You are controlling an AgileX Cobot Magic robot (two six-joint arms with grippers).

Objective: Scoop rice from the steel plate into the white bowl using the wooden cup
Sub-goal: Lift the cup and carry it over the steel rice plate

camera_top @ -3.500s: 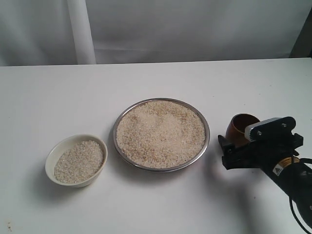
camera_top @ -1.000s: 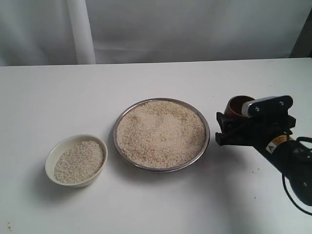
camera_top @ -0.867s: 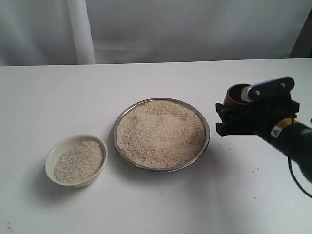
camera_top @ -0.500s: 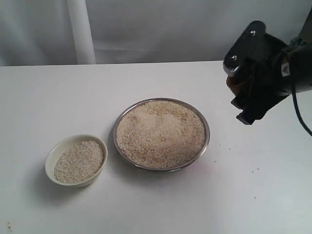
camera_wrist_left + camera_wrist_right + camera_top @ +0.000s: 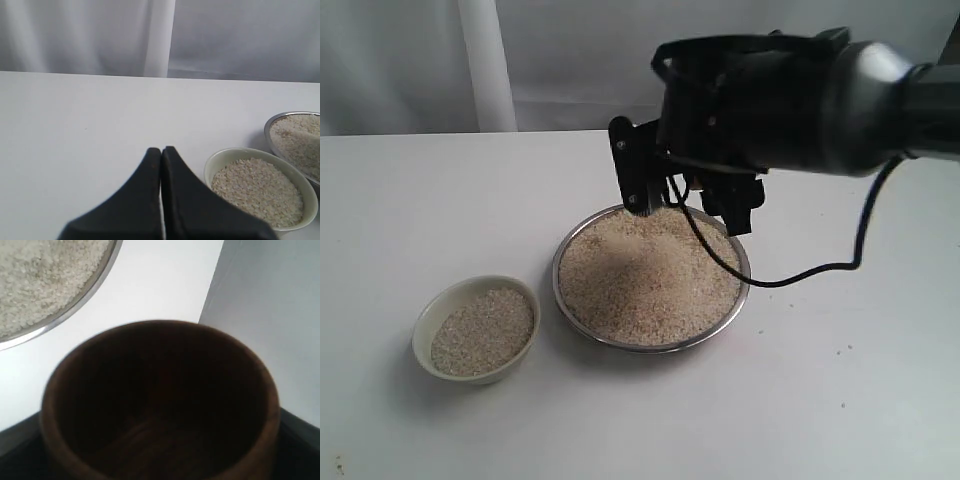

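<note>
The steel plate (image 5: 650,347) holds a wide bed of rice (image 5: 650,285) at the table's middle. Left of it, the white bowl (image 5: 423,325) holds rice (image 5: 485,330) too. My right gripper (image 5: 685,195) hangs over the plate's far rim, its arm hiding the wooden cup from outside. In the right wrist view the gripper (image 5: 160,440) is shut on the wooden cup (image 5: 160,405), whose dark inside shows no grains, with the plate's rim (image 5: 75,310) beyond. My left gripper (image 5: 161,150) is shut with nothing in it, just beside the bowl (image 5: 212,160).
A few loose grains (image 5: 840,350) lie on the white table right of the plate. A black cable (image 5: 820,270) loops from the right arm above the plate's right rim. White curtains hang behind the table's far edge.
My right arm lifted the wooden cup off the table right of the plate, then swung it up and left over the plate's far side. Bowl and plate stayed put.
</note>
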